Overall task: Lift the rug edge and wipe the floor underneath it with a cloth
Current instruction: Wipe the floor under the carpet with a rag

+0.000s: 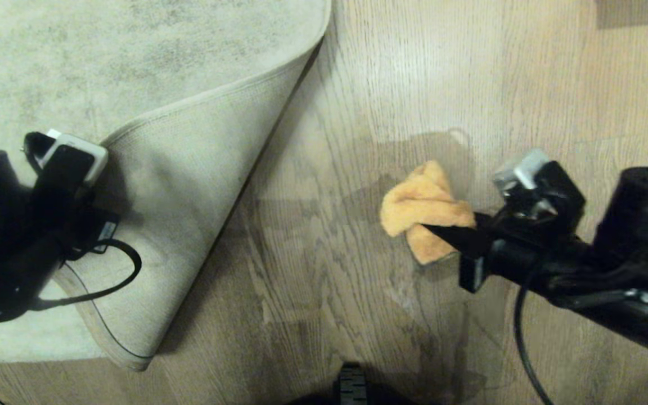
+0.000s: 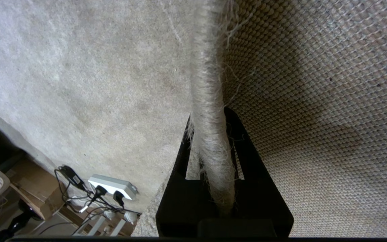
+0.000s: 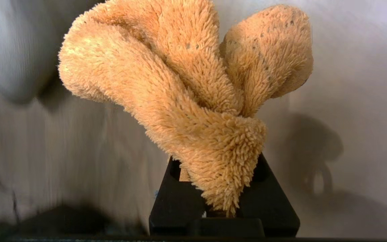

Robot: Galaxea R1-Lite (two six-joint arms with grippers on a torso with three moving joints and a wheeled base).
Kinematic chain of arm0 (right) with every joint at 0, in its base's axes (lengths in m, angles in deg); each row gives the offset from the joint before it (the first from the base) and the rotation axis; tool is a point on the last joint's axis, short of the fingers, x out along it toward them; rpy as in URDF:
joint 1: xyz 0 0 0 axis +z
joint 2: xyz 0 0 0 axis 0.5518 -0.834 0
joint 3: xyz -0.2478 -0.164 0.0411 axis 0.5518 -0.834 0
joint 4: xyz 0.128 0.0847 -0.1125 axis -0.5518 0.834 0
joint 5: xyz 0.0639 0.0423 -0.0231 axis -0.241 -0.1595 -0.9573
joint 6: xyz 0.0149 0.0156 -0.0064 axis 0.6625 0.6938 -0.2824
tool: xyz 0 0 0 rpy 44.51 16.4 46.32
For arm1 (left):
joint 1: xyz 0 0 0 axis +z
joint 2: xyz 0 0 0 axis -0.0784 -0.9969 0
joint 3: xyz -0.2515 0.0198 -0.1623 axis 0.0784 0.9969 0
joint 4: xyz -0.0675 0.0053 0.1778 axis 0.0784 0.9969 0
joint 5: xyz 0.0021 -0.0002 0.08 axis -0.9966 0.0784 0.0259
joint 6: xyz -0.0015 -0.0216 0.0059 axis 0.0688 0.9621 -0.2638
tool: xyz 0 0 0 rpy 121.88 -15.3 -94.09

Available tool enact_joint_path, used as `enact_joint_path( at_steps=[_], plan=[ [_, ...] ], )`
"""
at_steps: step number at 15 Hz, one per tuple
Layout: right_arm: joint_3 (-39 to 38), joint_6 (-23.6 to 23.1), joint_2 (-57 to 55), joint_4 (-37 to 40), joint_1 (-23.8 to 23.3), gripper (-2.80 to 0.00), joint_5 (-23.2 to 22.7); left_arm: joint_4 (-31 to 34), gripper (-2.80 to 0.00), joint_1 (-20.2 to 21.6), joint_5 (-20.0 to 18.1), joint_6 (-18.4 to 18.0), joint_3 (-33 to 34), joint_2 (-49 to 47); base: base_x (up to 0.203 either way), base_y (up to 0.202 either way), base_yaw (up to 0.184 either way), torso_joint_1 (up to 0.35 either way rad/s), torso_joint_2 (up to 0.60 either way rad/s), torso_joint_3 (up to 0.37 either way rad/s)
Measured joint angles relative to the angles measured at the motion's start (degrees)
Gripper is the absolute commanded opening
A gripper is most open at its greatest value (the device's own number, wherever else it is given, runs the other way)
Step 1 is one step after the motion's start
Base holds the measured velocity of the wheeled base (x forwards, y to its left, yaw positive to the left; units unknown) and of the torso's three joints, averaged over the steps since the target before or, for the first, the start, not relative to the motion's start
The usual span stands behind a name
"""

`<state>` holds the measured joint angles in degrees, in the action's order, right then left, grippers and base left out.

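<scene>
The rug edge (image 1: 189, 107) is folded back over the grey pile, so its beige woven backing (image 1: 189, 185) faces up. My left gripper (image 1: 90, 180) is at the left, shut on that edge. In the left wrist view the frayed rug edge (image 2: 210, 101) runs between the black fingers of the left gripper (image 2: 210, 121), with the backing (image 2: 314, 101) on one side. The wood floor (image 1: 329, 169) lies bare beside the fold. At the right, my right gripper (image 1: 450, 233) is shut on the bunched orange cloth (image 1: 422, 211), which it holds over the floor. The same cloth (image 3: 186, 94) sticks out of the right gripper (image 3: 217, 164).
A white power strip (image 2: 113, 186) with plugs and cables lies beyond the rug's far side, next to a cardboard box (image 2: 29, 188). Part of my base (image 1: 352, 388) shows at the bottom centre. A cable (image 1: 526, 349) hangs from the right arm.
</scene>
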<state>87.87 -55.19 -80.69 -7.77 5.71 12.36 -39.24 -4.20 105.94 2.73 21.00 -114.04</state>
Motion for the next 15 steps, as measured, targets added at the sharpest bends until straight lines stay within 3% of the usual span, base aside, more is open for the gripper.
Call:
enact_joint_path(
  at_steps=[3, 6, 15],
  plan=[
    [8.82, 0.09, -12.08, -5.83, 7.2, -2.8, 7.68, -0.02, -2.8, 0.11, 0.04, 0.99, 0.17, -0.05, 0.0, 0.0, 0.0, 0.0, 0.0, 0.0],
    [18.32, 1.61, -21.94, -8.81, 11.88, -2.8, 12.4, -0.02, -2.8, 0.3, 0.12, 1.04, 0.52, -0.05, 0.0, 0.0, 0.0, 0.0, 0.0, 0.0],
    [38.9, 5.52, -42.27, -9.31, 14.85, -2.8, 13.15, -0.03, -2.8, 3.12, 0.28, 1.95, 0.61, -0.05, 0.0, 0.0, 0.0, 0.0, 0.0, 0.0]
  ],
)
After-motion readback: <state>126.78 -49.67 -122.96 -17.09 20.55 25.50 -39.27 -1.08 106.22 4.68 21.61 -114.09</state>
